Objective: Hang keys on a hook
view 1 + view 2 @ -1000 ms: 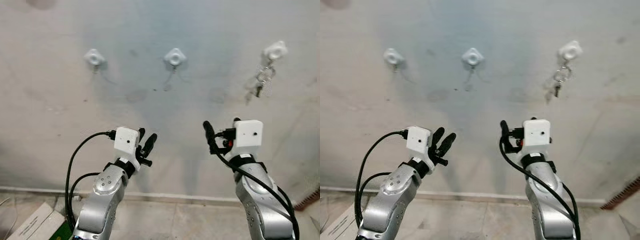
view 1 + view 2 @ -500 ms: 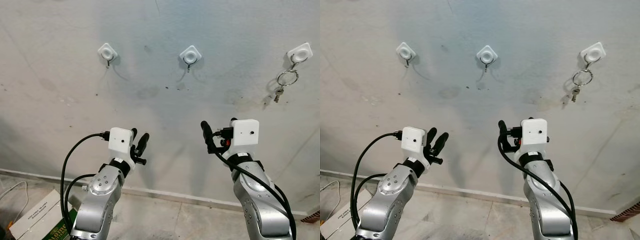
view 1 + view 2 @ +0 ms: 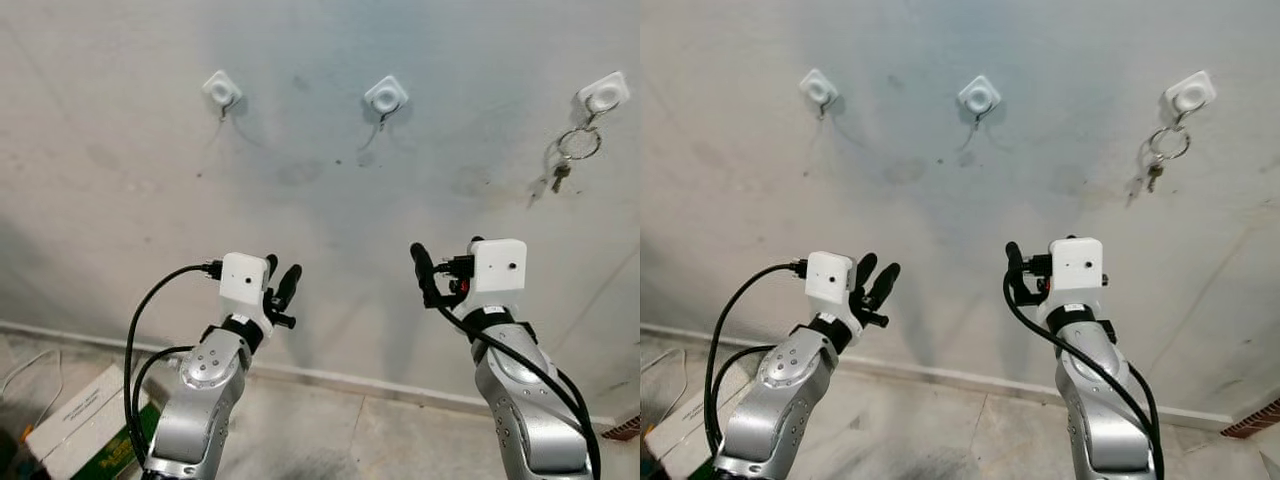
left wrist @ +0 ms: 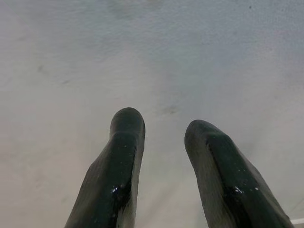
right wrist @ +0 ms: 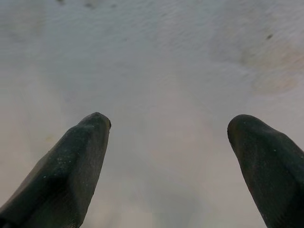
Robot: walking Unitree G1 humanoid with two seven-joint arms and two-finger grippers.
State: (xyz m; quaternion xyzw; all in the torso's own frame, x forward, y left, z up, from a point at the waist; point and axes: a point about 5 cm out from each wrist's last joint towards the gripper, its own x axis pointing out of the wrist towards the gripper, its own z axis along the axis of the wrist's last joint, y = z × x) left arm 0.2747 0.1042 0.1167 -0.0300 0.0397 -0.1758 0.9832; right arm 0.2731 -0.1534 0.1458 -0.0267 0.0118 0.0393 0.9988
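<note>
While the keys (image 3: 563,160) hang on the rightmost hook (image 3: 603,96) of the wall, I hold the left tool (image 3: 280,289) slightly parted and the right tool (image 5: 168,142) wide apart, both empty

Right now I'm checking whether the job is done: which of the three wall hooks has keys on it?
The rightmost hook, above the right gripper: a key ring with keys hangs from it. The middle hook and left hook are bare.
</note>
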